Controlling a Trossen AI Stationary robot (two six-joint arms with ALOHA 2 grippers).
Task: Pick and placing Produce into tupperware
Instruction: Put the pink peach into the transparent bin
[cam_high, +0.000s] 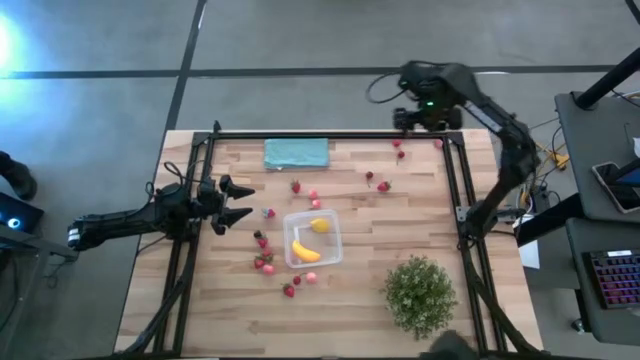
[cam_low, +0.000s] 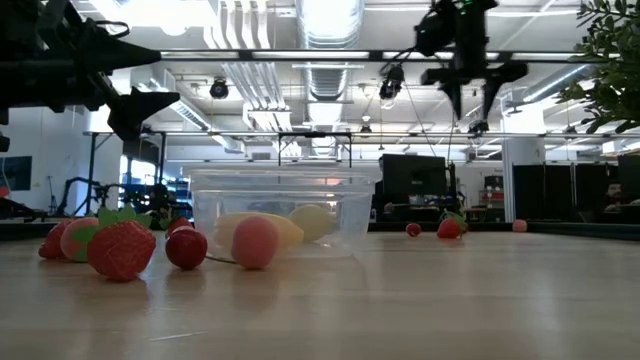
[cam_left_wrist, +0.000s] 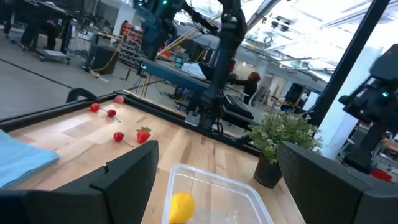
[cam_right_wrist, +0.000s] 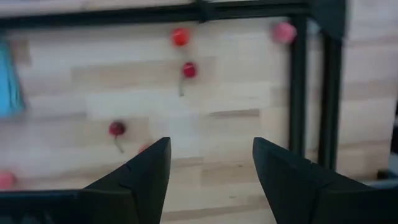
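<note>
The clear tupperware stands mid-table on its base, with a yellow banana and a lemon inside. Red and pink strawberry-like fruits lie loose on the wood: several by the tupperware's left side and several toward the far right. My left gripper waits level and open at the table's left, pointing at the tupperware. My right gripper hangs high over the table's far edge, pointing down, open and with nothing in it. Small red fruits lie on the wood below it.
A teal cloth lies flat at the far edge. A bushy green plant stands at the near right. A black frame runs along the table's sides and far edge. Bare wood shows between the tupperware and the plant.
</note>
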